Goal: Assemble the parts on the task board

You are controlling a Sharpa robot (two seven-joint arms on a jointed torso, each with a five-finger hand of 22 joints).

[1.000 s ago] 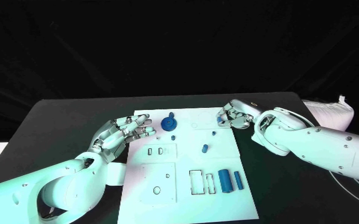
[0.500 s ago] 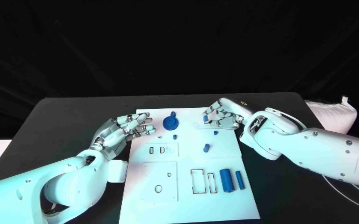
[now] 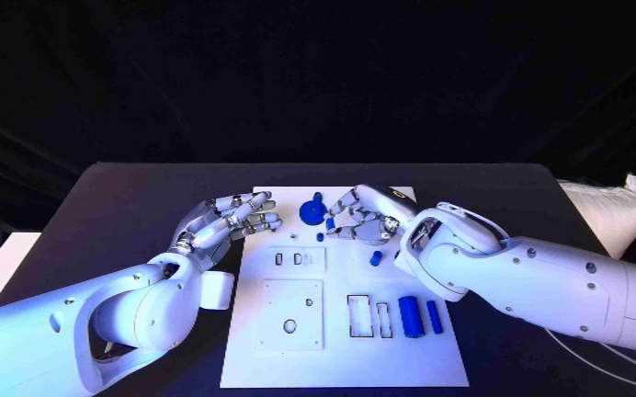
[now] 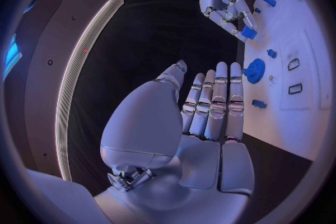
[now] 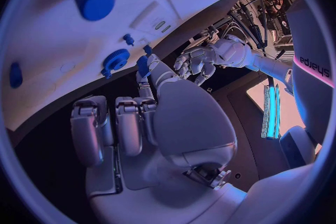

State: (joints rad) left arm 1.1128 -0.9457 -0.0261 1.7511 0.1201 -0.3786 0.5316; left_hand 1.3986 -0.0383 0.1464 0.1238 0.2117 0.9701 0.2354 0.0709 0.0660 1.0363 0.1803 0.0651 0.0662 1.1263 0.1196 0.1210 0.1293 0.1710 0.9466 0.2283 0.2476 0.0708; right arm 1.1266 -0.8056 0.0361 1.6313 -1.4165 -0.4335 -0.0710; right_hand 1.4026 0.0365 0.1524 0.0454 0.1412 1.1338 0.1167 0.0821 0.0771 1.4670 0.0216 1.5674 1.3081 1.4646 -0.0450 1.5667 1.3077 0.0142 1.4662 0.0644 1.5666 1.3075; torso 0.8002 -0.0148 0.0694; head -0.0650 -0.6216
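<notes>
The white task board [image 3: 398, 360] lies mid-table. My right hand [image 3: 360, 217] hovers over its far part and pinches a small blue part [image 3: 330, 223] in its fingertips, just right of the blue gear [image 3: 312, 212]. The left wrist view shows that right hand [image 4: 224, 0] with the small blue part [image 4: 248, 32] and the blue gear [image 4: 254, 71]. My left hand [image 3: 233, 220] is at the board's far left edge, fingers stretched out and holding nothing. A small blue peg [image 3: 377, 256] stands mid-board. A blue cylinder [image 3: 410, 316] and a thin blue bar [image 3: 434, 316] lie on the near right.
Rectangular slots [image 3: 357, 316] and an oval hole [image 3: 290, 325] are cut in the board's near half. A white bundle [image 3: 607, 204] lies at the table's right edge. A pale cable [image 3: 584, 346] runs near the right arm.
My right hand has travelled left from the board's far right corner to beside the gear, carrying the small blue part. The left hand has stayed at the board's left edge.
</notes>
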